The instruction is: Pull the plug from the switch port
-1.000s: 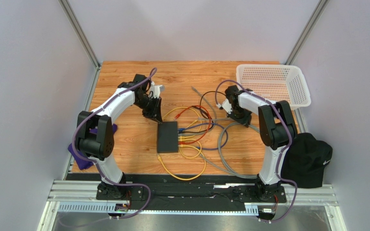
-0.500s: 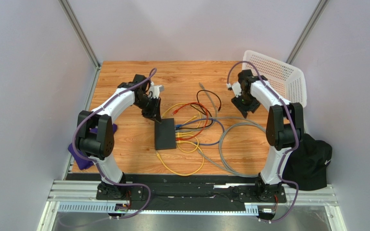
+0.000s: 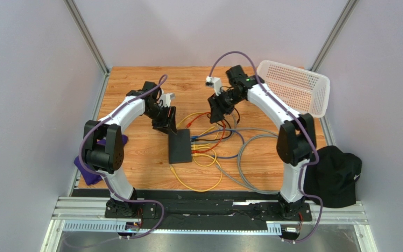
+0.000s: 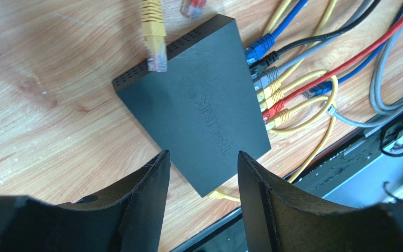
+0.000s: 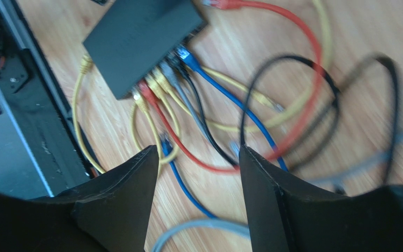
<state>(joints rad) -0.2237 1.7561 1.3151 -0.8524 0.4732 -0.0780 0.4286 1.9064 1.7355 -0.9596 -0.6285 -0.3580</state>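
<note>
The switch is a flat black box lying mid-table, also seen in the left wrist view and the right wrist view. Several plugs in blue, black, grey, yellow and red sit in the sockets along its right edge. A loose yellow plug rests on its far edge. My left gripper hovers open just behind the switch's far left corner, nothing between its fingers. My right gripper is open and empty above the tangled cables behind and right of the switch.
A white basket sits tilted at the back right beside my right arm. A black cap lies off the table's right edge and a purple cloth at the left edge. A grey cable loop spreads right of the switch.
My right arm has swung from the right side up and left to above the cables behind the switch. Both grippers have opened. The basket has tipped and shifted; the switch slid slightly back and left.
</note>
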